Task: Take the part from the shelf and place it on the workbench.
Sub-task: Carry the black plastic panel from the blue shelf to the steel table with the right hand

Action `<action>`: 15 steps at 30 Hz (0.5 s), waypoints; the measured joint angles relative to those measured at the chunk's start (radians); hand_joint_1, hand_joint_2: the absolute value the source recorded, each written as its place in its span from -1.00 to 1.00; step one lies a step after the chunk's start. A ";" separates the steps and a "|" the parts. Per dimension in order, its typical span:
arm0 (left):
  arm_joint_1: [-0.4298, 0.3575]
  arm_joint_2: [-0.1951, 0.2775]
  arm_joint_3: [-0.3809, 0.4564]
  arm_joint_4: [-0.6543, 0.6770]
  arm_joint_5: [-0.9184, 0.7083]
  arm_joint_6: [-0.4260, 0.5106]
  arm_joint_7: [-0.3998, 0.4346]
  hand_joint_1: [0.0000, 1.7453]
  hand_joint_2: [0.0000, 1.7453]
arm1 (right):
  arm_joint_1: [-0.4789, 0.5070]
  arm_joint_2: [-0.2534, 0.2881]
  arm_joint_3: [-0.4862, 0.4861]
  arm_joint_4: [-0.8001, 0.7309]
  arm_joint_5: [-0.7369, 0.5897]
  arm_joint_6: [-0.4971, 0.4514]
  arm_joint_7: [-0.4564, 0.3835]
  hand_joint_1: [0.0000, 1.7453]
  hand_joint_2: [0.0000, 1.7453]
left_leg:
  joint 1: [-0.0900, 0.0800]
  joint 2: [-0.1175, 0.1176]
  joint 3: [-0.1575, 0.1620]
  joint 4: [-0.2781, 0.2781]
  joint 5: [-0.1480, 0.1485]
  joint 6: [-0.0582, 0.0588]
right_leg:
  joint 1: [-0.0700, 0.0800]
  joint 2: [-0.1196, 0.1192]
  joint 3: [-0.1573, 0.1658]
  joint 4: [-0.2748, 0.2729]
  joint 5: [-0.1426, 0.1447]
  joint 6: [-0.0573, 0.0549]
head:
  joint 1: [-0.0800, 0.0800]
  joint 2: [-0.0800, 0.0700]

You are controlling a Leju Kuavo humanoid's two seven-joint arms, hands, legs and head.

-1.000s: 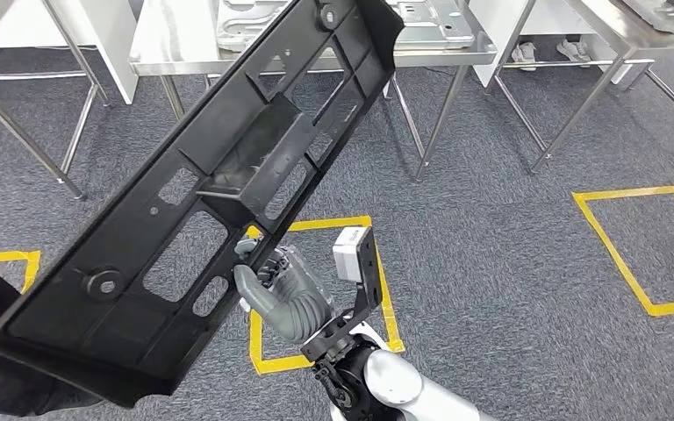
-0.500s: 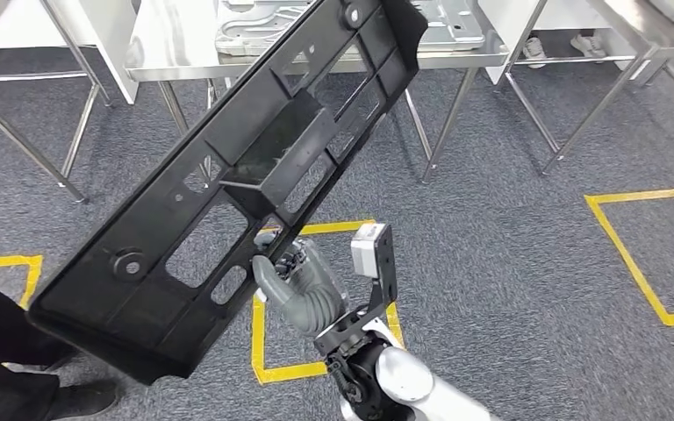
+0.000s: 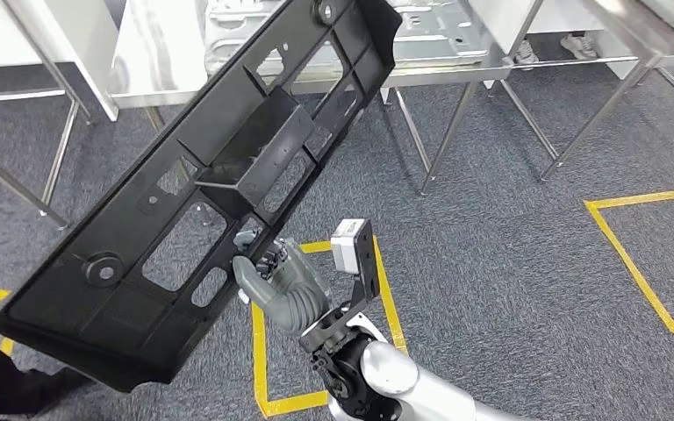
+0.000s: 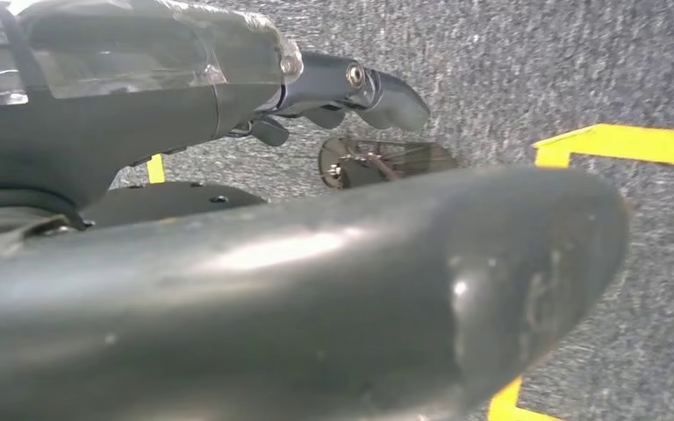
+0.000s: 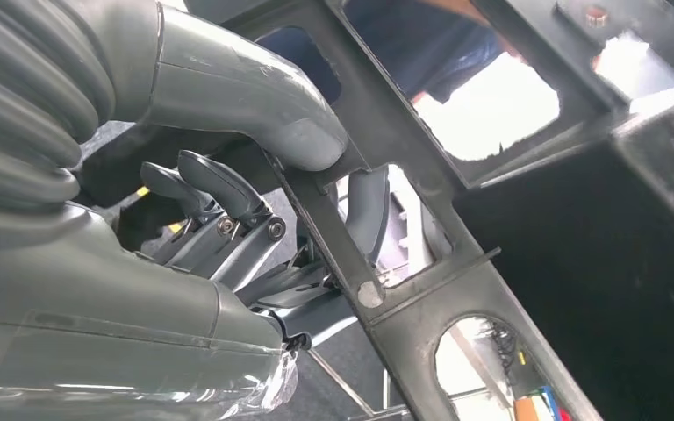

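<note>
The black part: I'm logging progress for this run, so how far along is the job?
Done: the part is off the shelf, held up over the carpet. In hand: the right hand grips a bar of it, thumb on one face, fingers on the other. Left: setting it on the steel workbench ahead, which it does not yet touch.

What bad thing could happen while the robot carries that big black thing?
The right hand holds the long black part by one thin rib near its lower edge, so the part might tip or slip out. Its top end reaches over the steel workbench and could bump it.
</note>
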 joint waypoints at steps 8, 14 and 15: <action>0.009 -0.001 0.002 0.000 0.001 0.000 -0.016 -1.00 -1.00 | 0.004 -0.020 -0.027 0.005 -0.025 -0.073 0.003 1.00 1.00 | -0.010 -0.014 0.163 -0.018 -0.114 0.010 | 0.008 0.001 -0.220 0.153 -0.069 -0.016 | 0.038 0.000; 0.001 -0.012 0.006 -0.001 0.003 -0.002 -0.024 -1.00 -1.00 | -0.009 -0.051 -0.063 -0.012 -0.039 -0.103 0.014 1.00 1.00 | -0.009 -0.017 0.233 -0.013 -0.161 -0.019 | 0.034 0.008 -0.192 -0.001 0.119 -0.054 | 0.040 0.000; -0.003 -0.013 0.007 -0.002 0.003 -0.003 -0.026 -1.00 -1.00 | -0.015 -0.053 -0.068 -0.019 -0.039 -0.117 0.015 1.00 1.00 | -0.008 -0.016 0.226 0.014 -0.149 -0.023 | 0.031 0.012 -0.173 -0.016 0.114 -0.057 | 0.039 0.000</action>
